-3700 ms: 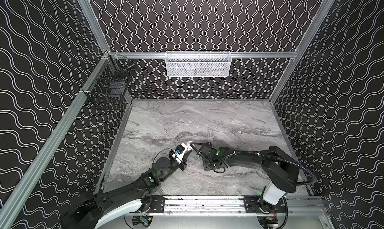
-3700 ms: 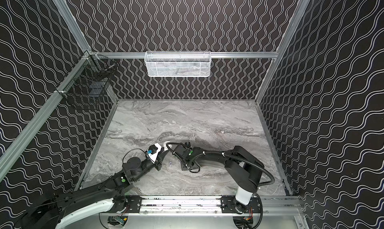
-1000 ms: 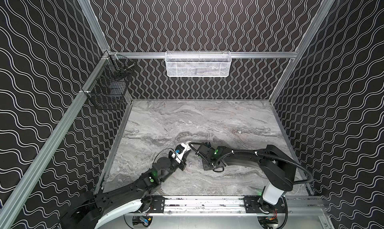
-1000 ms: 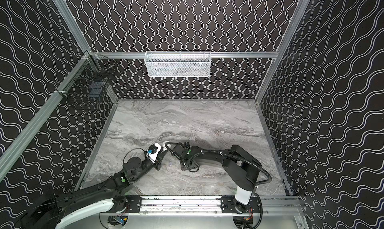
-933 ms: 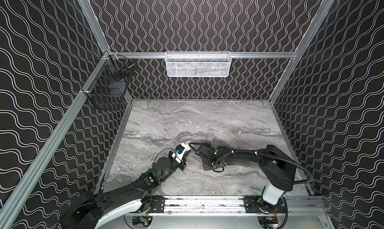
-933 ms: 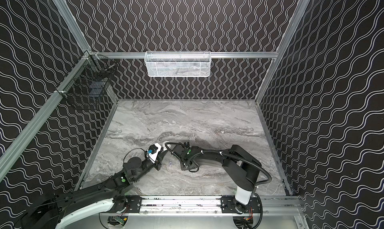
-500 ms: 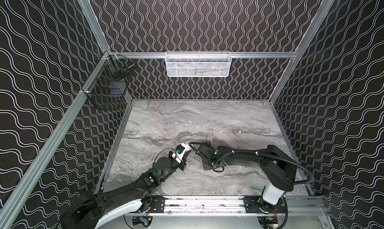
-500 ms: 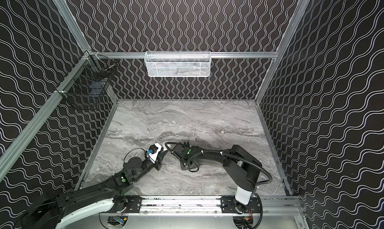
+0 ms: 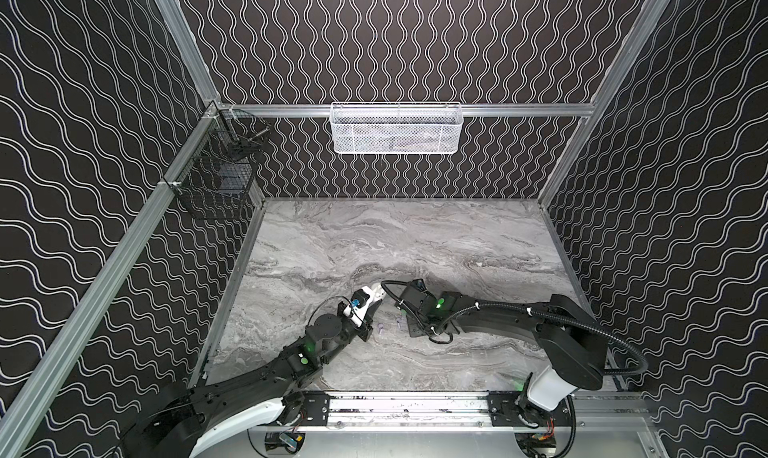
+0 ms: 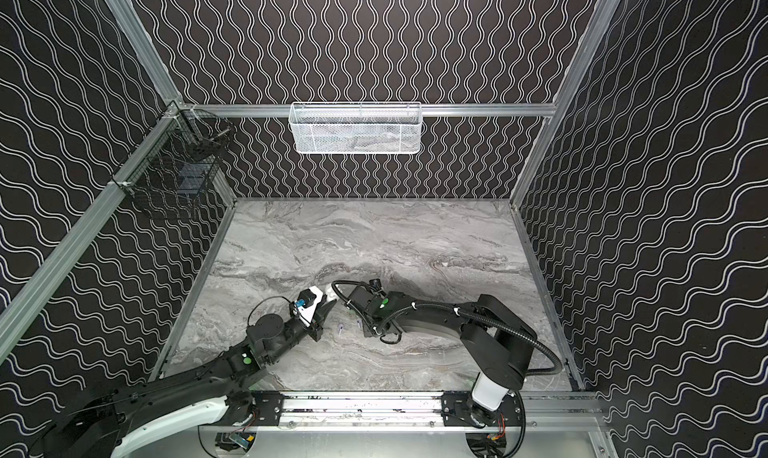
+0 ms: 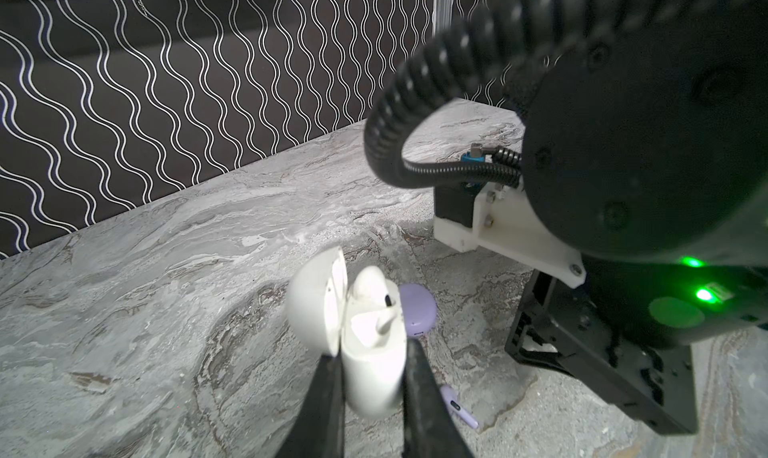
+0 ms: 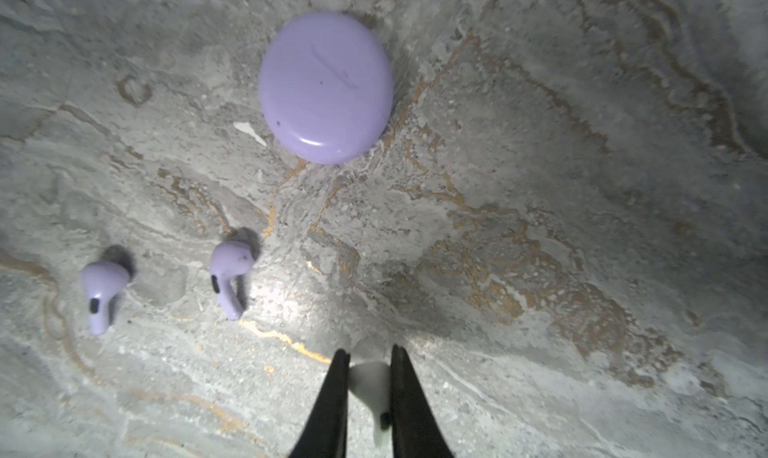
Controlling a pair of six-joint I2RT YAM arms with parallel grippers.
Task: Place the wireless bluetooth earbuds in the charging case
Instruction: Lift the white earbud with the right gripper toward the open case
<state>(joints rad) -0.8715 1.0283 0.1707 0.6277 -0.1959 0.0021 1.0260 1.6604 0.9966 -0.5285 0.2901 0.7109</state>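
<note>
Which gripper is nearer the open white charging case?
Left. The left gripper: its jaws are shut on the base of the white charging case. The right gripper, shut on a white earbud, is off to its side, not touching.

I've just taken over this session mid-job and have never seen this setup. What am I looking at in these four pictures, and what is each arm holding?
These are two black robot arms mounted on a rail at the near edge of a marble table. Both top views look down on the whole scene. The left arm works on the left and the right arm on the right. The other two pictures come from cameras on the wrists, each looking out past that arm's jaws. The left jaws are shut on the open white case, with a seated earbud showing inside. The right jaws are shut on a second white earbud. On the table lie a closed lavender case and two lavender earbuds.
</note>
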